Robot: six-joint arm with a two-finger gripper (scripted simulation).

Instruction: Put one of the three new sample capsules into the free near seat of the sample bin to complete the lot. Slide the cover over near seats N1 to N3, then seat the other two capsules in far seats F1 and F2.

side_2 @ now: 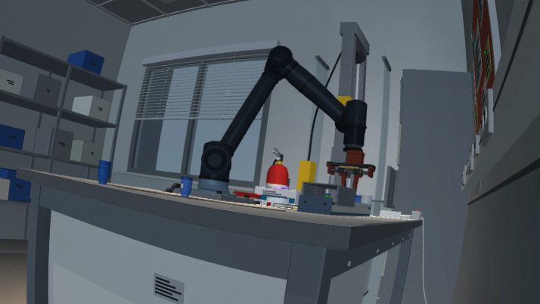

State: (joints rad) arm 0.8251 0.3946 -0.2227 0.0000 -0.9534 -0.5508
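The red gripper (351, 184) stands straight down over the far end of the grey sample bin (328, 198), which sits near the right end of the table top. The bin's grey cover block (320, 188) rises above a darker blue-grey front face. A capsule, hidden behind the bin's wall from this low angle, is held in the closed gripper. A small blue-and-white capsule (363, 198) shows just right of the bin. The seats inside the bin are out of sight.
Behind the bin stand a red fire extinguisher (277, 174), a yellow box (306, 173) and a tall grey frame. Two blue cups (186, 186) (104, 172) stand on the table to the left. The table edge runs close in front of the bin.
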